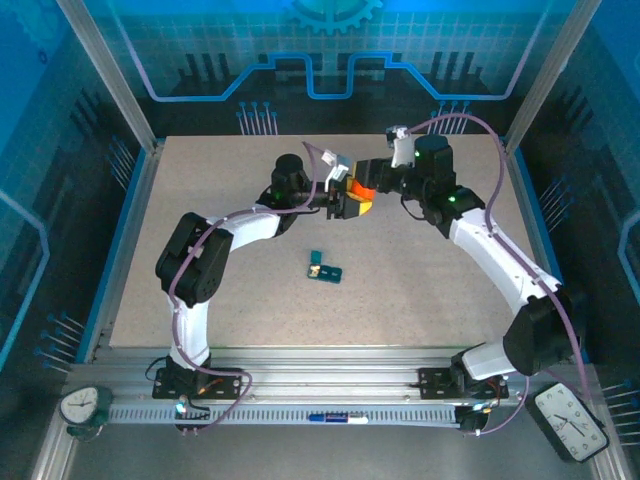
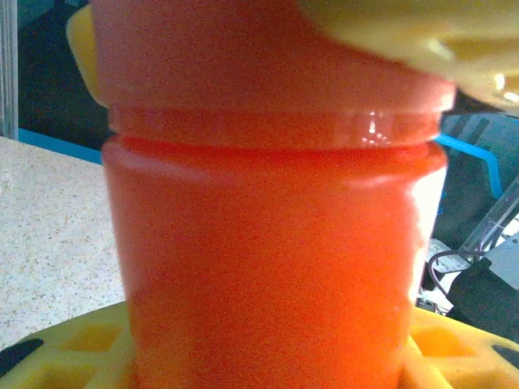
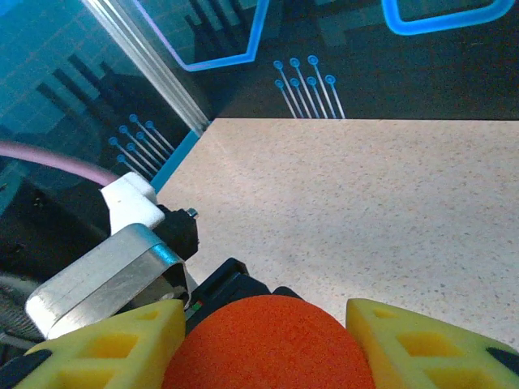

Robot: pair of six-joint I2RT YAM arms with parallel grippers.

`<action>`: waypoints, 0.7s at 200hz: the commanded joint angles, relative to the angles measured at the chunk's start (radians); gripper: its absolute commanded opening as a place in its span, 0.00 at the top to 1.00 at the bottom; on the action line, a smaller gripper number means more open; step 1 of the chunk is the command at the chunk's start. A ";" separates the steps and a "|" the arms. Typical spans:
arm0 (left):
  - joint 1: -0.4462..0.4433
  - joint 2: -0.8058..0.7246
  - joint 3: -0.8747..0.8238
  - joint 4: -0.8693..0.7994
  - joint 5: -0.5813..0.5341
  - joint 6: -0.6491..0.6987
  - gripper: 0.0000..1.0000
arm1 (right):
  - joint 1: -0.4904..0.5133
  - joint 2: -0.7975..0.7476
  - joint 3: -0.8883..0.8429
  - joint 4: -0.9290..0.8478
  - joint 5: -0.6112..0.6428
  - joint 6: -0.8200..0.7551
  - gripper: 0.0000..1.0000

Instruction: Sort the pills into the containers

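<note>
Tabletop (image 1: 216, 320): both arms meet over its far half, at the orange bottle (image 2: 268, 243).

Left tool (image 2: 268, 361) is partly closed around the bottle body, with a yellow finger on each side, so it has the bottle. Right tool (image 3: 268, 352) comes in from the opposite side, its fingers pressed against the cap (image 3: 268, 324). That reads as gripped.

Bottle is off the tabletop, with its long axis roughly upright and the cap at the top. Judgement: the cap twist-off comes next, so the left must hold the body steady.

Pill box (image 1: 324, 268) is on the tabletop, well apart from the bottle, toward the near edge and slightly to the left-arm side. Its long axis runs roughly left-right with a slight skew. One lid may be up, but it's too small to confirm. No pills visible. The left arm looks marginally nearer to the box.
</note>
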 commanded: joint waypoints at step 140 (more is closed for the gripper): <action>0.001 -0.053 0.024 -0.028 -0.028 0.024 1.00 | -0.238 -0.150 -0.101 0.116 -0.549 0.008 0.17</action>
